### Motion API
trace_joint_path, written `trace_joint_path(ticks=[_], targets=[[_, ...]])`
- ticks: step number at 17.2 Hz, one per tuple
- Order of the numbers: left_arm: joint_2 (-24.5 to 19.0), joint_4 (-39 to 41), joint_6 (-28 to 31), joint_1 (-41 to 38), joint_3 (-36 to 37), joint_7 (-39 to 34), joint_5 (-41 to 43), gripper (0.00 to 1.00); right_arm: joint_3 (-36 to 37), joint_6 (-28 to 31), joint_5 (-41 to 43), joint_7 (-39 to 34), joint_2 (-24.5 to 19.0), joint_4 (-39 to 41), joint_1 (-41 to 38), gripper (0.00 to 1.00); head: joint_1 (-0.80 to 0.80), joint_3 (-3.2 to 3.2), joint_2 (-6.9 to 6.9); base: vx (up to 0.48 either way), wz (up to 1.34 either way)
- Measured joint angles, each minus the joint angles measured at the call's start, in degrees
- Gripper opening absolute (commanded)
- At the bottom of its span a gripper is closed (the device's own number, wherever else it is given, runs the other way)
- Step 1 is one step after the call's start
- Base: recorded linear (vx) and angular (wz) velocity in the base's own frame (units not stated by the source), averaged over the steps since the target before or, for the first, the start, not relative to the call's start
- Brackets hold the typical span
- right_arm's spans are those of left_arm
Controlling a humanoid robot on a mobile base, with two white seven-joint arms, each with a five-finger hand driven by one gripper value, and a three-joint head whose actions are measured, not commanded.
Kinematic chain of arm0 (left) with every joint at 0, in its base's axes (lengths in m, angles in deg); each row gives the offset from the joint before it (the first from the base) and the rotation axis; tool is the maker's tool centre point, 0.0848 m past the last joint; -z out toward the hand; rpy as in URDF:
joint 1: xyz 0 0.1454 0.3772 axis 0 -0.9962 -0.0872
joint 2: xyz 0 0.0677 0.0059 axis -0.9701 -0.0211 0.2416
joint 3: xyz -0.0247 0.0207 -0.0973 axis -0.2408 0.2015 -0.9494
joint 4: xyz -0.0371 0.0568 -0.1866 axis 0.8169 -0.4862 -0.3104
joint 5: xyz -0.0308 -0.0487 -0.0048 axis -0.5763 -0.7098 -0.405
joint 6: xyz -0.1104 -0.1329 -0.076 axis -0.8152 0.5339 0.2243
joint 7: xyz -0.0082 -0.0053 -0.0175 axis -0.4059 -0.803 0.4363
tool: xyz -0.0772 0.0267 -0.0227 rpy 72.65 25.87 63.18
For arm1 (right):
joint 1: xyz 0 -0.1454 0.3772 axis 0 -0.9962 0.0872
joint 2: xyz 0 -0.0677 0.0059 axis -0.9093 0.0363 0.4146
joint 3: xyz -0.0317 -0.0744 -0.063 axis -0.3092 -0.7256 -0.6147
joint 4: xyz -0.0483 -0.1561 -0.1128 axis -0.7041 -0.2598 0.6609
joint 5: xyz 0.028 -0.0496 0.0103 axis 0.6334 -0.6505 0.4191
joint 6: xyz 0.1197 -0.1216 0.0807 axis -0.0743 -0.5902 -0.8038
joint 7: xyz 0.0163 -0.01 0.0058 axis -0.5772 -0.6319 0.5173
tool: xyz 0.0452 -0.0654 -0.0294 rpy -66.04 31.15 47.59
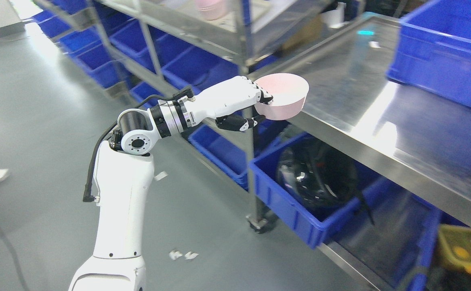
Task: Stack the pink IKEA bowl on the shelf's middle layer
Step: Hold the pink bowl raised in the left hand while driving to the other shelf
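The robot's left hand [239,103] held a pink bowl [283,97] by its rim, with the white fingers [259,93] over the top edge and the dark thumb under it. The bowl was at the front corner of a shiny metal table [381,109], and it was held up above the table top, not sitting on it. The white arm [122,194] came up from the bottom left and bent at a round joint. Another pink bowl [211,9] sat far back on a metal shelf [203,36], well apart from the hand. A big blue bin [445,56] stood on the table at the right. Under the table, another blue bin [288,202] held something black and round [316,171]. More blue bins [94,60] lined the low shelves along the gray floor [37,113].
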Motion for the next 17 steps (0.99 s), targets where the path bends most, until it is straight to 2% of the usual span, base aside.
trace_joint_path(ticks=[3,8,17], targets=[[0.0,0.2,0.0,-0.1,0.1,0.0,0.1,0.01,0.0,0.0,0.0,-0.1,0.0,0.0,0.0,1.00,0.00,0.00,0.01,0.078,1.51],[0.0,0.4,0.0,-0.2,0.1,-0.1,0.9,0.01,0.0,0.0,0.0,-0.3,0.0,0.0,0.0,1.00,0.00,0.00,0.02,0.060,0.90],[0.0,0.6,0.0,-0.3,0.2,-0.1,1.4,0.02,0.0,0.0,0.0,-0.1,0.0,0.0,0.0,1.00,0.00,0.00,0.02,0.124,0.19]])
